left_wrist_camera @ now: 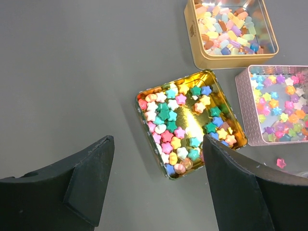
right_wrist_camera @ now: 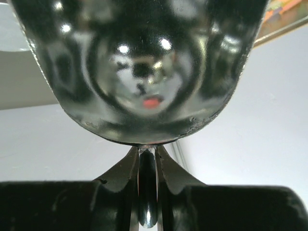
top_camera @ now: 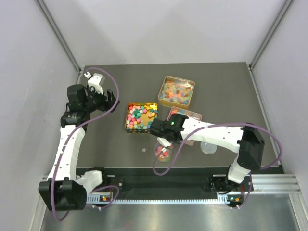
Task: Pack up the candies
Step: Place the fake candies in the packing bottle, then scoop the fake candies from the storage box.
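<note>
Clenching the handle of a shiny metal spoon [right_wrist_camera: 144, 72], the right claw [right_wrist_camera: 147, 159] hangs just beside a small clear cup [top_camera: 163, 153] at the near middle of the dark grey desk [top_camera: 110, 144]. The left claw [left_wrist_camera: 158, 142] stands released, far left. Multicoloured star-shaped candies [left_wrist_camera: 175, 130] fill the square gold tin [left_wrist_camera: 211, 79] mid-desk, some lying in the cup.

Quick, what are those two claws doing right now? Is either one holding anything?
Left gripper: open, holding nothing.
Right gripper: shut on the handle of a shiny metal spoon.
</note>
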`<state>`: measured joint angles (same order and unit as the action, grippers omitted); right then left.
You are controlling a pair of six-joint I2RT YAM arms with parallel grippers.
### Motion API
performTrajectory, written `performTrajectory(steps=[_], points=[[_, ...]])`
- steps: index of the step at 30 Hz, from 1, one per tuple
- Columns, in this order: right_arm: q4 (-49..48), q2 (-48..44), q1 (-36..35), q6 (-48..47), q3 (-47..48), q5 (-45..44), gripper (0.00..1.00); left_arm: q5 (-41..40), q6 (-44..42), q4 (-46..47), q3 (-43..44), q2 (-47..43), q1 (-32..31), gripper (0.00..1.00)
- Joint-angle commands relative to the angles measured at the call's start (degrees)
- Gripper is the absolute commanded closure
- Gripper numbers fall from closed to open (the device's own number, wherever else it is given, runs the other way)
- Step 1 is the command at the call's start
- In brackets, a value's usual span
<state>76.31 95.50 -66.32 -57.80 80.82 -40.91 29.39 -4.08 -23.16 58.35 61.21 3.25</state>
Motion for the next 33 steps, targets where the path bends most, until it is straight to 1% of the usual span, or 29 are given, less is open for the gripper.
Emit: performTrajectory(steps=[1, 6, 9, 11, 12, 13, 14, 15, 17, 19, 20, 22, 23, 26, 29, 30, 33], points=[[8.1, -1.0, -2.1, 1.1, 1.0, -6.4, 1.0, 1.5, 0.7, 3.3, -0.8, -2.8, 0.3, 0.21], [8.1, -1.0, -3.2, 0.7, 2.0, -8.0, 1.0, 1.5, -0.5, 1.2, 1.0, -3.5, 0.2, 0.2], [8.0, -1.1, -3.2, -0.3, 5.1, -8.0, 1.0, 3.0, -0.4, -0.5, 3.1, -3.3, 0.3, 0.2], [7.7, -0.6, -2.1, -0.6, 11.2, -6.4, 1.0, 5.9, 0.9, -1.5, 4.1, -3.1, 0.3, 0.21], [7.8, 0.9, -1.4, -0.1, 14.3, -3.6, 1.0, 6.9, 1.7, -2.1, 5.4, -2.2, 0.3, 0.21], [7.8, 2.0, 0.7, 0.6, 21.2, -1.8, 1.0, 10.3, 2.8, -4.2, 6.4, -1.5, 0.2, 0.21], [7.8, 3.9, 1.9, 2.0, 24.5, 1.7, 1.0, 11.8, 3.3, -5.6, 9.2, 0.5, 0.3, 0.21], [7.8, 4.8, 3.1, 2.8, 30.5, 3.7, 1.0, 13.6, 3.8, -9.1, 10.9, 1.7, 0.2, 0.21], [6.3, 6.5, 6.7, 4.5, 34.6, 9.0, 1.0, 18.6, 3.8, -12.4, 15.3, 5.1, 0.2, 0.21], [3.6, 6.7, 9.1, 4.5, 34.9, 10.5, 1.0, 21.8, 3.6, -17.2, 18.1, 7.4, 0.1, 0.22], [2.0, 6.5, 9.5, 3.5, 34.0, 10.5, 1.0, 25.1, 3.0, -18.3, 20.8, 9.5, 0.0, 0.23], [-1.9, 6.4, 10.9, 1.9, 32.3, 11.4, 1.0, 27.8, 2.7, -20.6, 23.6, 11.3, -0.3, 0.26], [-2.9, 7.0, 11.4, 1.8, 32.3, 12.0, 1.0, 29.5, 2.8, -20.9, 25.8, 12.9, -0.6, 0.27], [-3.8, 9.8, 12.9, 2.1, 34.3, 12.9, 1.0, 31.9, 3.8, -20.9, 28.8, 15.8, -1.3, 0.3], [-5.2, 12.4, 14.3, 2.7, 38.0, 15.6, 1.0, 33.5, 6.8, -21.1, 29.0, 17.5, -3.1, 0.32], [-6.1, 12.9, 14.7, 2.6, 39.1, 15.9, 1.0, 32.9, 6.8, -21.2, 28.7, 17.9, -5.4, 0.32], [-7.6, 14.3, 15.0, 2.4, 41.0, 16.6, 1.0, 29.4, 6.9, -19.9, 26.5, 17.7, -8.3, 0.32]])
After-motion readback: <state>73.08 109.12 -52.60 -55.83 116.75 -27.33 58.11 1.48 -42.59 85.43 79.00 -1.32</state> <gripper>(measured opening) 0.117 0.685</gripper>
